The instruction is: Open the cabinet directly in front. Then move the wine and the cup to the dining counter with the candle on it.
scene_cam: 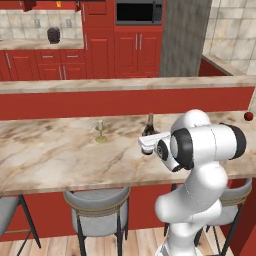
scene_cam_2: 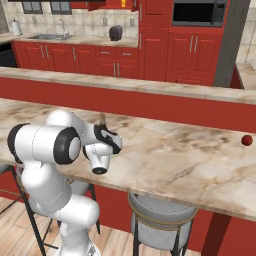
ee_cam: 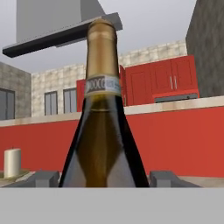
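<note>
Wine [ee_cam: 103,131] stands closest to the hand camera, its dark glass shoulders rising between the two finger tips, which sit wide apart on each side of it. So the jaws [ee_cam: 104,179] are spread around the bottle, and I cannot tell if the pads touch the glass. In the left base view the bottle [scene_cam: 149,129] stands upright on the dining counter [scene_cam: 55,155], and the candle [scene_cam: 101,131] is near it on the same surface.

A risk, I judge, is a backward pull that is not straight: one finger could catch the smooth round body and tip it, because the bottle is tall and narrow with a small base. It could then roll toward the candle, which has a thin stem and round foot and looks easy to knock over.

The bottle neck is wrapped in gold foil with a pale band below. The surface is beige-brown marbled stone, glossy and flat. A small red ball [scene_cam_2: 246,140] lies far to the right.
</note>
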